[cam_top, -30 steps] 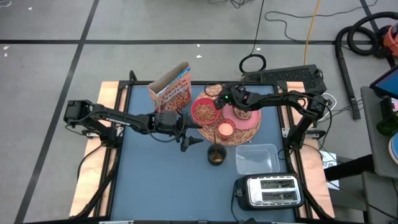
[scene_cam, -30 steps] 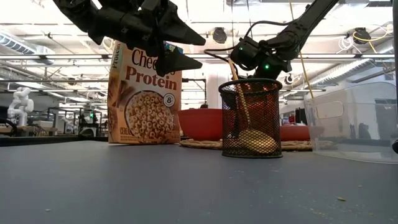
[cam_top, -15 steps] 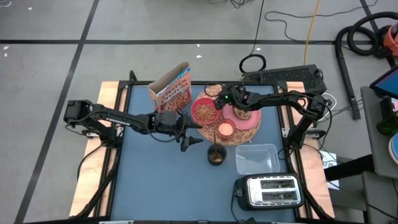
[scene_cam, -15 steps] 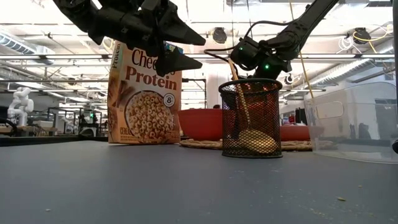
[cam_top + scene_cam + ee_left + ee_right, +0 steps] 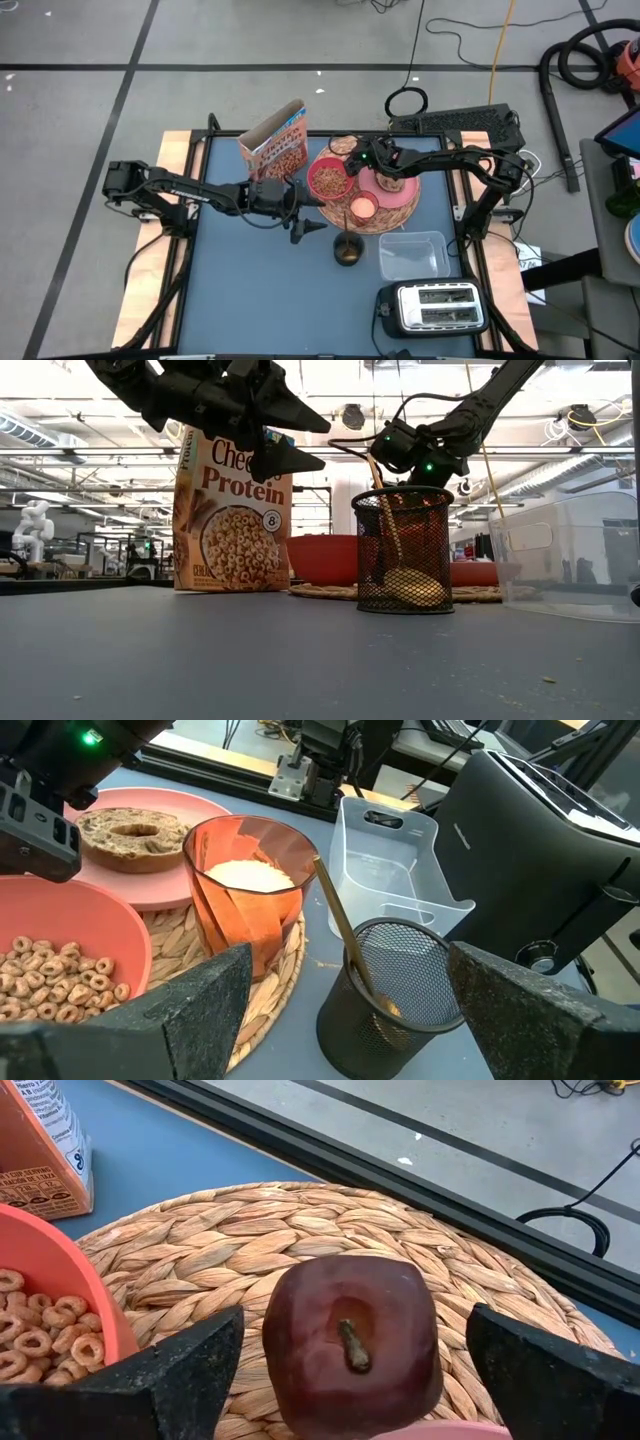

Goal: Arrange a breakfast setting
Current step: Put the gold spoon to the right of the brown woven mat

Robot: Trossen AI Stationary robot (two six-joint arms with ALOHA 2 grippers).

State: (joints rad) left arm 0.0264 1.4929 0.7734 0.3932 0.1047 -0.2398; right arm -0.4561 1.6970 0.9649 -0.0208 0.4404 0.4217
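Left pincer (image 5: 305, 222) hangs above the blue counter (image 5: 250, 290), just off the 9 o'clock edge of the wicker mat (image 5: 345, 215), fingers spread wide, nothing between them. Cereal box (image 5: 275, 143) stands upright at 10 o'clock of the mat, top flap open.

On the mat: pink bowl (image 5: 329, 179) at 9 o'clock, full of cereal rings. Small pink cup (image 5: 363, 208) at 6 o'clock, something white inside. Pink plate (image 5: 395, 195) at about 3 o'clock, mostly under the right arm; browned round bread (image 5: 128, 828) lies on it. Dark red fruit (image 5: 350, 1340) sits stem-up on the mat at 12 o'clock, touching the plate rim.

Right pincer (image 5: 350, 1380) straddles the fruit, released: fingers clear of it on both sides, gaps showing.

Black mesh holder (image 5: 347, 248) stands on the counter at 6 o'clock, just off the mat, spoon (image 5: 345, 932) leaning inside, bowl end down. Clear plastic tub (image 5: 412, 254) beside it at 5 o'clock, silver toaster (image 5: 432, 306) farther out on the same line. Whether the tub touches the toaster is probably no, hard to tell from above.
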